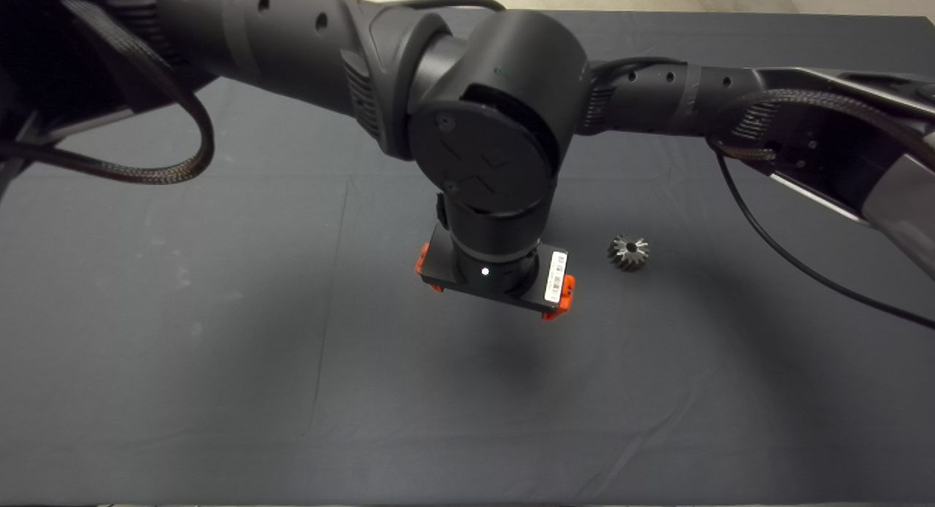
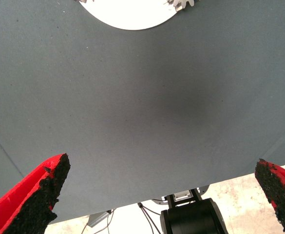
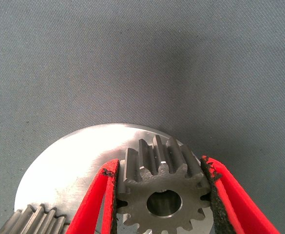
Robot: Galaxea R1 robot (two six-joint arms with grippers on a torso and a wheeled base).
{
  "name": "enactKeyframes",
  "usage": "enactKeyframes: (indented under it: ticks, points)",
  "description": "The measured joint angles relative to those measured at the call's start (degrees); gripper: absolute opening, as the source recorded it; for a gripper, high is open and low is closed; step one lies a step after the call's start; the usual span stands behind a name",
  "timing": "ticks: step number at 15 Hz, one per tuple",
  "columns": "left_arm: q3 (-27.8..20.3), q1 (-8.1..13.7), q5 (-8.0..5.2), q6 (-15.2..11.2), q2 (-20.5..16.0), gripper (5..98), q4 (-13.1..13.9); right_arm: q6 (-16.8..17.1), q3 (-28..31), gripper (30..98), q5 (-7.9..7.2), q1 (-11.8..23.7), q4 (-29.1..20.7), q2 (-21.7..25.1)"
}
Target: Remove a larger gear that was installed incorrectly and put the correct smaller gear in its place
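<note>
Over round plate (image 3: 69, 165), right gripper (image 3: 161, 195) jaws clamp smaller gear (image 3: 159, 187)

We count one larger gear (image 1: 629, 252), dark and cone-shaped, alone on the single dark mat (image 1: 219, 346). We count one round bright metal plate (image 3: 79, 165). In the right wrist view two silver gears show over it: one smaller gear (image 3: 159, 195) and a second gear (image 3: 32, 222), partly cut off. Two black arms cross the mat, each bearing one gripper, two grippers in all.
</note>
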State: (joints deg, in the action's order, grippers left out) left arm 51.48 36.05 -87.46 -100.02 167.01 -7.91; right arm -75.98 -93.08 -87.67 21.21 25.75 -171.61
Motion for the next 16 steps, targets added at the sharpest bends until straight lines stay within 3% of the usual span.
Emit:
enactKeyframes:
  ticks: [6, 16]
  points:
    - [-0.2, 0.0, 0.00, 0.0, 0.0, 97.6, 0.0, -0.4, 0.8, 35.6, -0.96, -0.8, 2.9, -0.1]
    - [-0.2, -0.3, 0.00, 0.0, 0.0, 97.6, 0.0, -0.4, 0.9, 35.6, -1.29, -1.3, 3.9, -0.1]
